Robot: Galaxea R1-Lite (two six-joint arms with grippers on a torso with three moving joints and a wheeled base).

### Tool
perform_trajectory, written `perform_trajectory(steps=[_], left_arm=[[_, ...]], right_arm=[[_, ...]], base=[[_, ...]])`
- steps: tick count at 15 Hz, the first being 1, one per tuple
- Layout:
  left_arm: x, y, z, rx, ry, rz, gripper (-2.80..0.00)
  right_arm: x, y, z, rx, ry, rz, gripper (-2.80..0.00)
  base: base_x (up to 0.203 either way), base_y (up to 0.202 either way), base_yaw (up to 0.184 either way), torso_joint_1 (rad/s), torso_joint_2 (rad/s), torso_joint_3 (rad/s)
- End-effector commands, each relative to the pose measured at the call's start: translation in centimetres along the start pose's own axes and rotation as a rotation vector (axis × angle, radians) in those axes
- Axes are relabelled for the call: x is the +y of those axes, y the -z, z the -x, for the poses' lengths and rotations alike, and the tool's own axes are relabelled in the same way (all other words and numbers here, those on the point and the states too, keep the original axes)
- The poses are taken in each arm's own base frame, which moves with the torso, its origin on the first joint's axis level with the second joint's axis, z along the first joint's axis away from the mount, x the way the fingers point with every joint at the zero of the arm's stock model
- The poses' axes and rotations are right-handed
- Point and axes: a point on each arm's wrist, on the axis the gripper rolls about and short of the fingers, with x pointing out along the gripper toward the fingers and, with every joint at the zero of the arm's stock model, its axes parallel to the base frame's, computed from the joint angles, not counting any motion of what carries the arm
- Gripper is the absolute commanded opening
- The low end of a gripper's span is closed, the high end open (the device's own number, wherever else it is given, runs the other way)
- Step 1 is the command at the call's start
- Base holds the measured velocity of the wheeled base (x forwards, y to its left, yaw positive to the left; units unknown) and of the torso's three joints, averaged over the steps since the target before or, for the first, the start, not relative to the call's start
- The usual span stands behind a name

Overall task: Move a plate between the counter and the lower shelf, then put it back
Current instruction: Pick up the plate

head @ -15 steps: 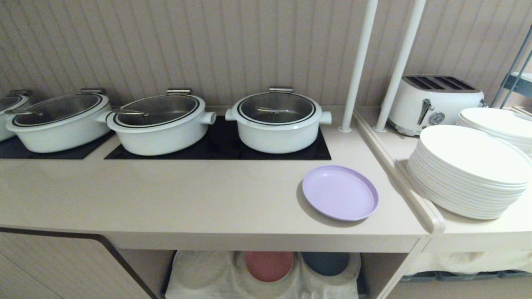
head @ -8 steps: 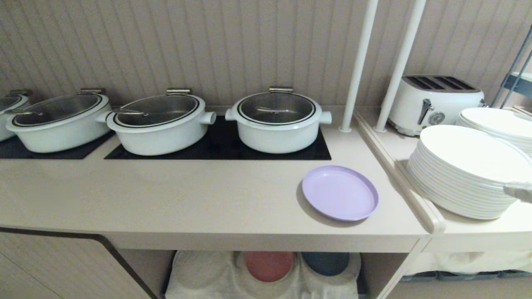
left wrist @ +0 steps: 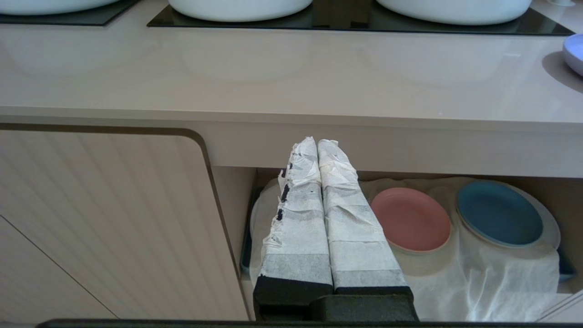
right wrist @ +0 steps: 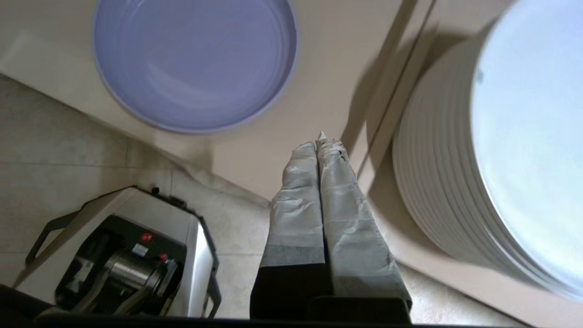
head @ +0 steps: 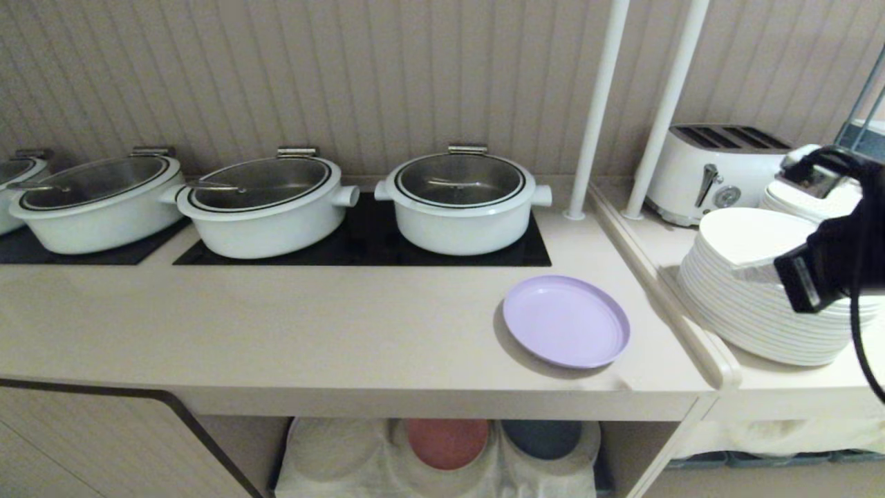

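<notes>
Beige counter (head: pixel 311 325) under a ribbed wall (head: pixel 346 76) holds the plate (head: pixel 565 320).

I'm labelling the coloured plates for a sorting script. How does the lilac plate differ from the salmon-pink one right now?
The lilac plate lies on the counter, right of the pots; the salmon-pink plate sits below in the lower shelf, on its white cloth beside a dark blue plate. The lilac plate is fully in the head view; the counter's front edge partly hides the pink one there. Both are round, low-rimmed, lying flat and empty.
</notes>
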Motion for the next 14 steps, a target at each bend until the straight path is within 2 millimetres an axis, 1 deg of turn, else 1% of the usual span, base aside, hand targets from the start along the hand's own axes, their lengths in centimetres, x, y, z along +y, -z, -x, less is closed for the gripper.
perform_trajectory(steps=[1, 2, 3, 5, 6, 8, 11, 12, 14], left_arm=[[0.0, 0.0, 0.0, 0.001, -0.001, 0.0, -2.8], [0.0, 0.0, 0.0, 0.001, -0.001, 0.0, -2.8], [0.0, 0.0, 0.0, 0.001, -0.001, 0.0, -2.8], [0.0, 0.0, 0.0, 0.001, -0.001, 0.0, -2.8], [0.0, 0.0, 0.0, 0.0, -0.001, 0.0, -2.8], [0.0, 0.0, 0.0, 0.001, -0.001, 0.0, -2.8], [0.0, 0.0, 0.0, 0.001, -0.001, 0.0, -2.8], [0.0, 0.0, 0.0, 0.001, -0.001, 0.0, -2.8], [0.0, 0.0, 0.0, 0.0, -0.001, 0.0, -2.8]], right_arm=[[0.1, -1.6, -4.7, 0.108, -0.056, -0.02, -2.8], [0.5, -2.1, -5.7, 0.138, -0.076, -0.05, -2.8], [1.1, -2.7, -6.2, 0.155, -0.091, -0.126, -2.8], [2.4, -4.2, -7.8, 0.174, -0.115, -0.271, -2.8], [2.7, -5.0, -8.8, 0.178, -0.121, -0.326, -2.8], [2.9, -5.9, -11.0, 0.203, -0.122, -0.374, -2.8], [1.8, -6.7, -13.7, 0.239, -0.058, -0.398, -2.8], [1.1, -6.8, -14.6, 0.258, -0.026, -0.409, -2.8], [-0.7, -6.6, -15.6, 0.302, 0.015, -0.442, -2.8]], base=[[0.0, 0.0, 0.0, 0.0, 0.0, 0.0], [0.0, 0.0, 0.0, 0.0, 0.0, 0.0], [0.0, 0.0, 0.0, 0.0, 0.0, 0.0], [0.0, 0.0, 0.0, 0.0, 0.0, 0.0], [0.0, 0.0, 0.0, 0.0, 0.0, 0.0], [0.0, 0.0, 0.0, 0.0, 0.0, 0.0], [0.0, 0.0, 0.0, 0.0, 0.0, 0.0], [0.0, 0.0, 0.0, 0.0, 0.0, 0.0], [0.0, 0.0, 0.0, 0.0, 0.0, 0.0]])
